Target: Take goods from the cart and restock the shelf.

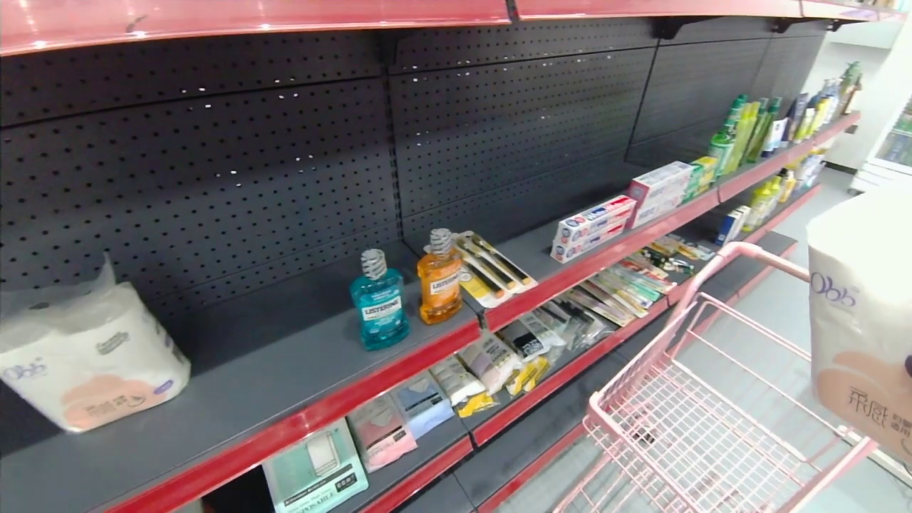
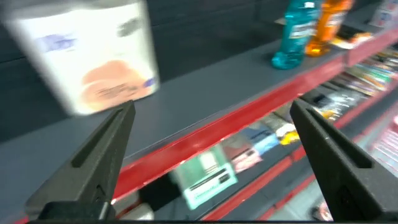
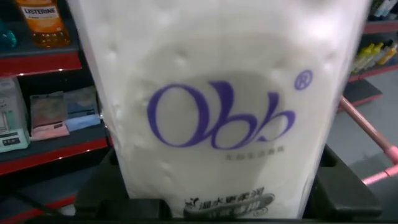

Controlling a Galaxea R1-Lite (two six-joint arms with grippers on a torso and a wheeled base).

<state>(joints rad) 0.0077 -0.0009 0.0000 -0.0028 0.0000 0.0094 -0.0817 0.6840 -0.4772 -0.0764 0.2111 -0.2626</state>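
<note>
Right tool (image 3: 227, 186) tight around a paper-roll pack (image 3: 211, 93) near the pink cart (image 1: 684, 399); left tool (image 2: 211, 112) wide open before the shelf (image 1: 285, 356).

- Bare grey metal shelf board (image 1: 271, 370) btwn teal plastic mouthwash bottle (image 1: 379, 299) & white wrapped toilet-paper pack (image 1: 85, 370): open, room to pass.
- Orange plastic mouthwash bottle (image 1: 439, 278) just beside teal one, other side: blocks.

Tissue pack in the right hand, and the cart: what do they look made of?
The held tissue pack: paper rolls in thin plastic film, slightly glossy, going by the dimpled, printed wrap. The cart: probably metal wire with a pink coating, judging by its thin grid and tubular rim.
</note>
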